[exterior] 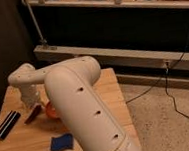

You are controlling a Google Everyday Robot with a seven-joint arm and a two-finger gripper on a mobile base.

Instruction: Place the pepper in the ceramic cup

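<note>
One white arm (86, 108) fills the middle of the frame. It rises from the bottom edge, bends at a broad elbow near the centre, then runs to the left and turns down at the wrist.

1. Gripper. The gripper (30, 104) hangs at the end of the wrist in the left part of the frame, low over the wooden table (25, 149). Whether it is spread or pressed together cannot be told from where I stand. It is also unclear whether it is touching anything.

2. Pepper. The pepper (34, 114) is a small, dark red, slender shape directly below the gripper, left of centre. It lies tilted, with its lower end toward the left. It is at or just above the table surface, and I cannot tell which.

3. Neighbouring items. An orange-red bowl (51, 112) sits just right of the pepper, with the arm covering its right side. A flat dark blue sponge (62, 142) lies on the table nearer the bottom of the frame, just beside the arm. A black bar with pale stripes (7, 124) lies at an angle at the left edge, apart from the pepper.

4. Surroundings. A speckled floor occupies the right side of the frame, and a black cable (173, 95) trails across it. A dark shelf unit with a metal rail (116, 54) spans the top.
</note>
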